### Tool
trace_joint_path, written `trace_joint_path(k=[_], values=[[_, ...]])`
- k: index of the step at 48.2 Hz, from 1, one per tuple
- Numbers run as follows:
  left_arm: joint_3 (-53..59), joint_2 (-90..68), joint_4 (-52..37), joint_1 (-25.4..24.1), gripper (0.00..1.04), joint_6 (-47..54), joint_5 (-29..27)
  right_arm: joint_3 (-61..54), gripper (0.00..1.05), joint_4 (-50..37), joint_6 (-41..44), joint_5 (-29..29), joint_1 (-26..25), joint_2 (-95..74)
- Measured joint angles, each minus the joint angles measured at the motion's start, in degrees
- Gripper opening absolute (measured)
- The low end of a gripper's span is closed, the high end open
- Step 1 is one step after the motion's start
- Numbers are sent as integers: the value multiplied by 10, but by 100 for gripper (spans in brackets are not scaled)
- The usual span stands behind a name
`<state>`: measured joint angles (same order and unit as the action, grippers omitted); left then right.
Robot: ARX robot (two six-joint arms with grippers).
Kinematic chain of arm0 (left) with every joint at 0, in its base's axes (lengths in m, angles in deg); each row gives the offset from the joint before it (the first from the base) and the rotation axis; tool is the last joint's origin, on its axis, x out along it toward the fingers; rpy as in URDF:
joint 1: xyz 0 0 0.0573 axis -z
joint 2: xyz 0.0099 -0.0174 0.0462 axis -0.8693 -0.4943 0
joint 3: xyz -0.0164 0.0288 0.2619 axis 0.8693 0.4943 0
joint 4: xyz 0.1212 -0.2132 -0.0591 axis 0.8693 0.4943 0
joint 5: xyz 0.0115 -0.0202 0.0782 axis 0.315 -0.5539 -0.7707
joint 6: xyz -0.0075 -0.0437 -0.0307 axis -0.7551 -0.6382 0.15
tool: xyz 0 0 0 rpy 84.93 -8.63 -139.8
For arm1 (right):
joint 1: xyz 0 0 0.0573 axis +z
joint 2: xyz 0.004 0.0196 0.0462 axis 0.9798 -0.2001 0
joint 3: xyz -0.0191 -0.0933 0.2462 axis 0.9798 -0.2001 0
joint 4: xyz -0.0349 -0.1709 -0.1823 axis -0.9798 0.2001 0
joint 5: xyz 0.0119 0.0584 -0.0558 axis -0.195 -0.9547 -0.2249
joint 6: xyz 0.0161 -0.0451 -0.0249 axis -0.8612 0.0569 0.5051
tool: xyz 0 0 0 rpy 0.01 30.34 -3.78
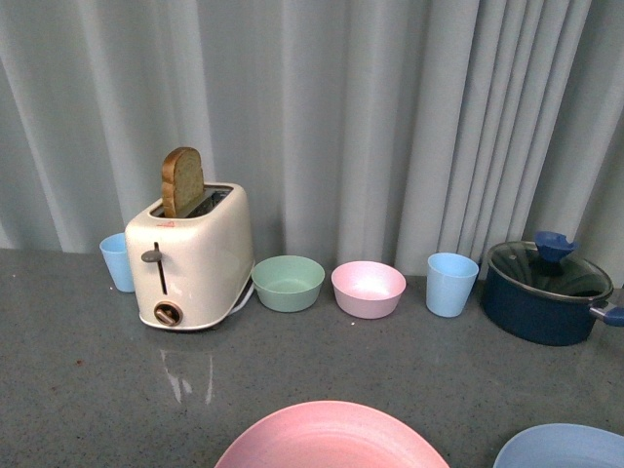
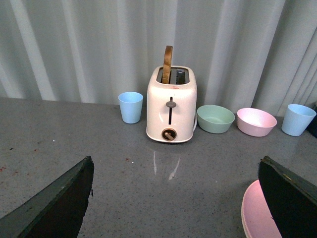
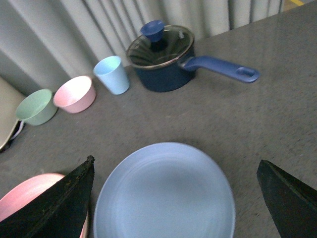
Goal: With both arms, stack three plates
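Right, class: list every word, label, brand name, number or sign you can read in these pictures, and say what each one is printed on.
No text can be read in any of the views.
On the toaster: a small reddish mark near the top of its front, too small to read.
On the dial below its lever: no legible numbers.
Nothing else shows any writing.

Soft, even light fills all three views with only faint shadows under the green bowl [image 1: 289,283], the grey countertop [image 1: 409,361] mirrors the toaster [image 1: 190,258] as a pale streak, and the right wrist view is slightly blurred, its light blue plate [image 3: 166,193] soft-edged between the right gripper's near-black unfocused fingers [image 3: 54,208].
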<state>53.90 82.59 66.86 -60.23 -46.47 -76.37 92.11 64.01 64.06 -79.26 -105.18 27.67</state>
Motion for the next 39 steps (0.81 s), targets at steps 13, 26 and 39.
trace_joint_path(k=[13,26,39], values=[[0,0,0,0,98,0,0,73,97,-124,175,3,-100,-363],[0,0,0,0,98,1,0,155,97,-141,261,10,-80,-584],[0,0,0,0,98,1,0,182,97,-153,230,11,-19,-647]])
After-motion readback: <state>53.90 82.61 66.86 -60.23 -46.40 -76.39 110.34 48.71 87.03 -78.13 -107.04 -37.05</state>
